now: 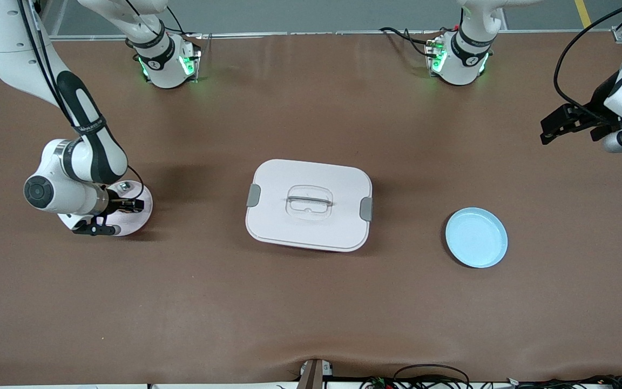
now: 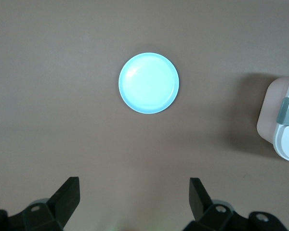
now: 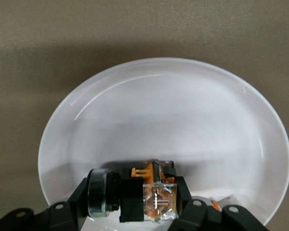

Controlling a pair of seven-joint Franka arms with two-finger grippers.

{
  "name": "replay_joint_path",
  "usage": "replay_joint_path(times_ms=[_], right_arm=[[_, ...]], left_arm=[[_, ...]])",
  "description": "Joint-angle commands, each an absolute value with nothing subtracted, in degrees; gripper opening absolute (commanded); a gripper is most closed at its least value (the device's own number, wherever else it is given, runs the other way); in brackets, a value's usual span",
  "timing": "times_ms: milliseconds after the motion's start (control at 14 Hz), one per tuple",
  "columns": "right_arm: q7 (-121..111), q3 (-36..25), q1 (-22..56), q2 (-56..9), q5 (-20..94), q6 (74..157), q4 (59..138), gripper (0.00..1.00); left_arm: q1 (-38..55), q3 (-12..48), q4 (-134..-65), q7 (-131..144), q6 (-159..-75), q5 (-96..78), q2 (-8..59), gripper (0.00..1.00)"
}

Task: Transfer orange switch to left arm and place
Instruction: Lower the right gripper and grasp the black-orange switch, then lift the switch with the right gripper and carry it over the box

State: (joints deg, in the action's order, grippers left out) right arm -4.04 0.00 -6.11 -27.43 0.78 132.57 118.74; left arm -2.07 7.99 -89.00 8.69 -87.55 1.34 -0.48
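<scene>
From the front camera you can barely see the orange switch (image 3: pixel 144 190): the right arm's wrist covers part of the pink plate (image 1: pixel 141 212), and only a small silver-and-clear part (image 1: pixel 124 186) shows on the plate's rim. The right wrist view fills the gap, with the switch's lower edge in view between the fingers. There the right gripper (image 3: pixel 135 204) is clenched on the orange switch down in the plate, a finger pressed against each end of it, the orange band on top.

Your left gripper (image 1: pixel 554 125) waits in the air over the left arm's end of the table, jaws spread wide and empty; its camera looks down on the blue plate (image 2: pixel 149 83).

The box (image 1: pixel 309 204) sits mid-table between the two plates, lid clipped on. The table (image 1: pixel 311 302) is covered in brown matting, with cables along its edges.
</scene>
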Motion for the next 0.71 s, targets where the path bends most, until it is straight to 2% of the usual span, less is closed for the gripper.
replay_joint_path(times_ms=[0,357,643], right_arm=[[-4.13,0.09,-5.71,-23.22,0.79,125.10,116.90,0.22],[-2.99,0.09,-3.00,-17.59,0.18,109.89,110.93,0.22],[6.83,0.18,2.18,-14.77,0.18,95.66,104.70,0.21]], left_arm=[[-2.29,8.17,-88.42,7.38,-86.84,1.32,-0.70,1.00],[-2.29,8.17,-88.50,7.38,-86.84,1.23,-0.62,1.00],[-2.37,8.17,-88.59,7.38,-86.75,1.23,-0.79,1.00]])
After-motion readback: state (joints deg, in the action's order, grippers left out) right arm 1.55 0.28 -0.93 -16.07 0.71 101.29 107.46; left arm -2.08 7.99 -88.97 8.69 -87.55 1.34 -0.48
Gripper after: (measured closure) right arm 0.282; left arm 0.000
